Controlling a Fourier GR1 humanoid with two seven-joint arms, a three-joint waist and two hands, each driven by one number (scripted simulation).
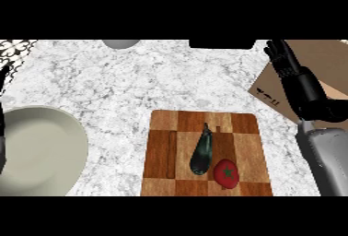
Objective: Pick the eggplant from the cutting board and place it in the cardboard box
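Two things on the board: eggplant (202,150) and tomato (226,173), both lying on the wooden cutting board (163,184).
Eggplant: dark and long, stem end pointing away from me, lying near the middle of the board; nothing of mine touches it.
Tomato: red, at the near right part of the board, just beside the fat end of the eggplant; I cannot tell whether they touch.
Cutting board: flat on the marble counter (122,83), in front of me.
Cardboard box (326,60): far right, beyond the board, partly cut off by the view's edge and partly hidden behind my right arm.
My right hand (289,62): raised over the box's left edge, fingers straight and a little apart, holding nothing, well apart from the eggplant.
My left hand (3,138): only a dark sliver at the left edge; I cannot tell how it is set.
Plate (48,152): pale, round, at the left on the counter, apart from the board.
Far edge: grey round shape (121,43) at the counter's back, cut off.
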